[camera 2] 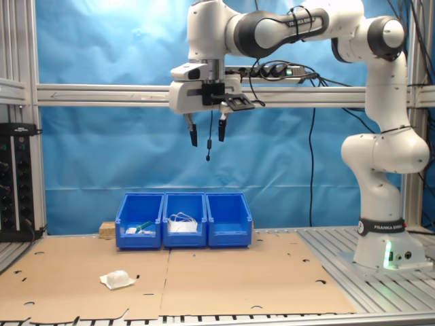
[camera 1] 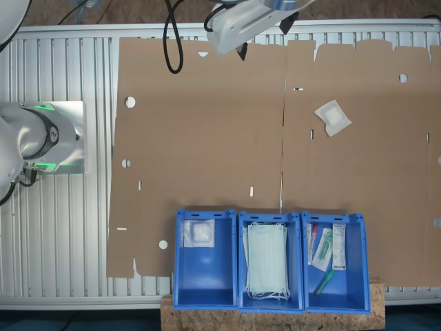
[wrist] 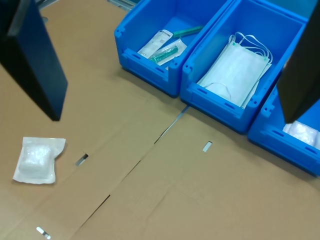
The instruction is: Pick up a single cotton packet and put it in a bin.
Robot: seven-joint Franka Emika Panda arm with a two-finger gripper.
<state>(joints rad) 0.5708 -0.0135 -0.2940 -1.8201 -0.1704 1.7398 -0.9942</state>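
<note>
Jaws of the gripper [camera 2: 207, 135] hang spread and empty, high over the cardboard sheet [camera 2: 224, 275]. Far below and off to one side lies the cotton packet [camera 2: 117, 279], flat on cardboard. Blue backdrop [camera 2: 102, 149] hangs behind three blue bins [camera 2: 183, 220].

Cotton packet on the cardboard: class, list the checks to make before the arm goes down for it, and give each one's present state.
1. Gripper open: ok.
2. Gripper carrying nothing: ok.
3. Cotton packet lies alone on the cardboard, nothing touching it: ok.
4. Gripper above the packet: not ok; it hangs high, off to the second exterior view's right of it.
5. Bin with a cotton packet has room: ok.
</note>
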